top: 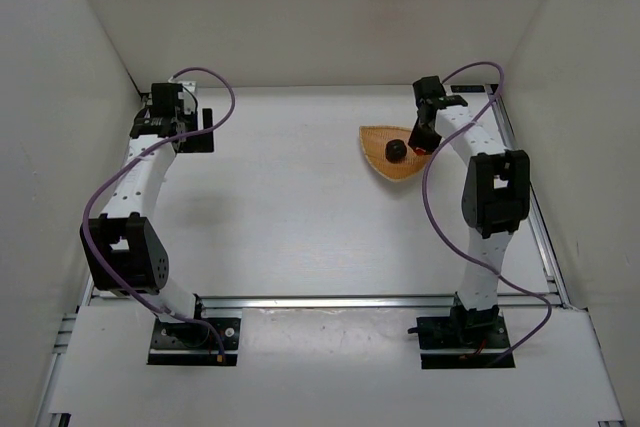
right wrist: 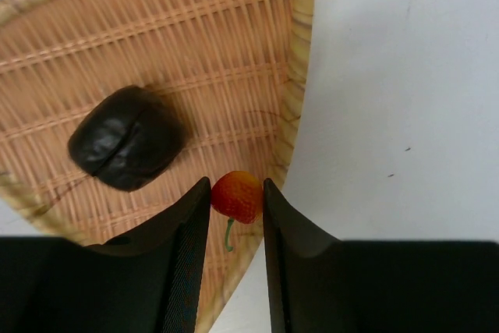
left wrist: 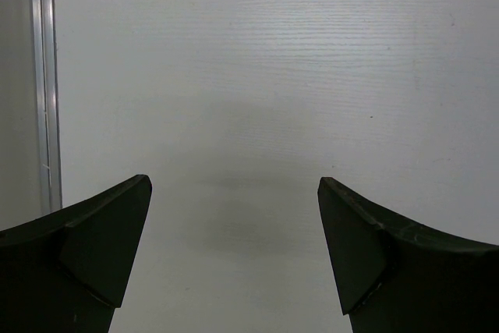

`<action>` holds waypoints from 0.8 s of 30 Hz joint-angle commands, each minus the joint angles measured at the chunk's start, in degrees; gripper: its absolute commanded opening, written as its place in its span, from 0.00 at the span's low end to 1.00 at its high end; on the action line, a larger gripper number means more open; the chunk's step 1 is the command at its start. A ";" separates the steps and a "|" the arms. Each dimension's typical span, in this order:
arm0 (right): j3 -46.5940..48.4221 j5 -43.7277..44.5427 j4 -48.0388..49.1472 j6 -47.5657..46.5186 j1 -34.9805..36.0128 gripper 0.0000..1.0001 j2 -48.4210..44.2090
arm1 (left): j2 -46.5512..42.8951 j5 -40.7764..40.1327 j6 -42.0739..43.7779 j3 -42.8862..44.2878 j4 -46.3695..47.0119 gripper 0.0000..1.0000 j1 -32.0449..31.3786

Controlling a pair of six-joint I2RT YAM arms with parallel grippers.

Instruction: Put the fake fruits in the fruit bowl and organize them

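In the right wrist view, the right gripper (right wrist: 236, 193) is clenched on the small red stemmed fruit (right wrist: 238, 196) at lower centre, over the rim of the wicker basket (right wrist: 300, 13); the dark bumpy fruit (right wrist: 127, 148) lies inside the basket, centre left; the left gripper (left wrist: 234, 200) hangs released above the white table (left wrist: 273, 76), upper left of the top view.

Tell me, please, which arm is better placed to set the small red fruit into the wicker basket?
Right. The right fingers are shut on the red fruit just over the basket rim, next to the dark fruit lying inside. The left fingers hang open over the table, far across from the basket.
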 commanded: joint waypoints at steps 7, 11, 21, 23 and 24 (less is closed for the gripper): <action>7.82 -2.51 -0.60 -2.95 -1.68 0.54 3.88 | -0.50 0.92 0.77 2.41 -1.13 0.99 -0.38; 9.84 -1.90 -2.09 -3.48 -1.68 0.83 3.88 | -0.50 1.97 0.77 2.42 -1.65 0.99 -0.38; -1.91 0.23 -3.86 -2.86 -5.10 0.99 -17.87 | -1.64 0.05 0.77 2.94 -2.18 0.99 -0.38; -8.74 -2.40 -3.86 -2.25 -9.04 0.99 -24.20 | -2.69 0.04 0.77 2.42 -2.18 0.99 1.02; -11.14 -3.90 -3.86 -2.25 -10.46 0.99 -26.33 | -2.70 0.04 0.77 1.81 -2.18 0.99 1.55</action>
